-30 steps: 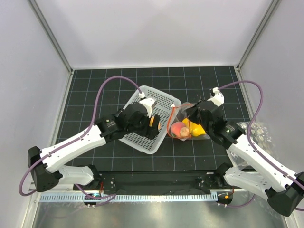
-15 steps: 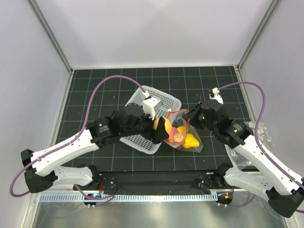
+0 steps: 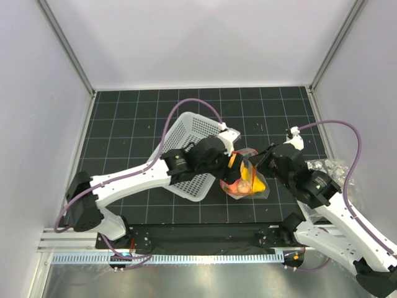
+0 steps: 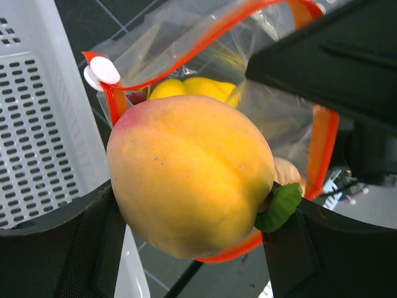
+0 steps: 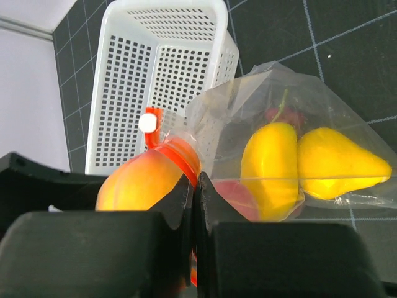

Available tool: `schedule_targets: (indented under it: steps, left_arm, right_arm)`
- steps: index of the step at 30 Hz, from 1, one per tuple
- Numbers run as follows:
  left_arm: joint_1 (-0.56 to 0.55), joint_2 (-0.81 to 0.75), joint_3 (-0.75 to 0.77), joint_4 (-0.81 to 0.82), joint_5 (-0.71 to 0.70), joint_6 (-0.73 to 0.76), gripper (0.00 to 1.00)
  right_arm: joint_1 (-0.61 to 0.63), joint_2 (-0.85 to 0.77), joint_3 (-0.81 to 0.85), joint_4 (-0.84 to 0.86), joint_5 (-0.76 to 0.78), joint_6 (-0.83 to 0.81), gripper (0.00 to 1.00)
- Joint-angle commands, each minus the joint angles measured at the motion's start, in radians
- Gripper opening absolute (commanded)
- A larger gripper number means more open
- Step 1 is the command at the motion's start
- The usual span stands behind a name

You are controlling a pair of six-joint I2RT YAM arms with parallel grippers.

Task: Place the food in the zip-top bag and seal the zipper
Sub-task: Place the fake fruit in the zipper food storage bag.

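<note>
While right fingers (image 5: 124, 248) pinch the zipper (image 4: 324, 155), left fingers (image 4: 62, 248) hold a peach (image 4: 192, 174) beside it.

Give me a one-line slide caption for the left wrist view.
Left hand holds a peach at the open mouth of the bag, basket alongside.
</note>
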Motion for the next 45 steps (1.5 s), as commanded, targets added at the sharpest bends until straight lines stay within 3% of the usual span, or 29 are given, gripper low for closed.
schedule_targets:
  steps: [1,6,13,33,39,42,45]
  left_arm:
    - [-0.003,0.062,0.095,0.087,-0.043,0.02,0.56]
    - [-0.003,0.165,0.154,0.09,-0.041,0.02,0.62]
    - [-0.005,0.261,0.235,0.042,-0.055,0.016,0.99]
    - [-0.006,0.13,0.24,-0.137,-0.078,-0.013,0.99]
    - [-0.006,0.185,0.276,-0.122,0.006,-0.056,0.67]
    - [-0.011,0.197,0.309,-0.122,0.016,-0.07,0.61]
    - [-0.017,0.196,0.339,-0.12,0.016,-0.075,0.6]
  right_arm:
    - [0.004,-0.022,-0.015,0.024,0.052,0.02,0.01]
    - [0.004,-0.041,-0.04,0.041,0.085,0.03,0.01]
    - [0.004,-0.08,-0.055,0.021,0.173,0.037,0.01]
    - [0.004,-0.12,-0.058,0.014,0.224,0.027,0.01]
    - [0.003,-0.118,-0.058,0.018,0.221,0.027,0.01]
    - [0.004,-0.115,-0.058,0.021,0.221,0.029,0.01]
    - [0.006,-0.112,-0.063,0.026,0.218,0.03,0.01]
